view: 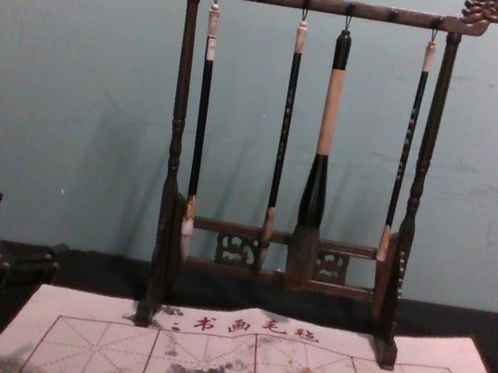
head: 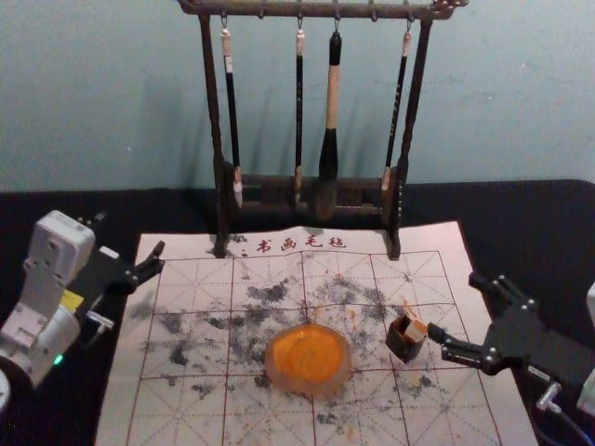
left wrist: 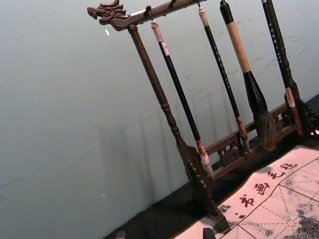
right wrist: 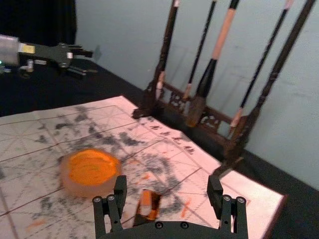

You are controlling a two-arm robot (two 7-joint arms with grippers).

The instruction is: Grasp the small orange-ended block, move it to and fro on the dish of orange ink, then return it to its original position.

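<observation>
- The lower part of the small orange-ended block (head: pixel 416 329) is hidden inside a dark holder (head: pixel 403 347); in the chest view, the bottom edge cuts both of them.
- Its orange end points upward, leaning toward the right of the head view. The long axis looks tilted, but the exact slope is hard to tell.
- The block is right of centre, in the lower half of the head view, apart from the dish of orange ink (head: pixel 309 358) at its left.
- The right gripper (head: pixel 454 305), at the right of the head view, has its fingers spread wide near the block.
- The left gripper (head: pixel 130 240) is parked at the left of the head view, its fingers also wide.
</observation>
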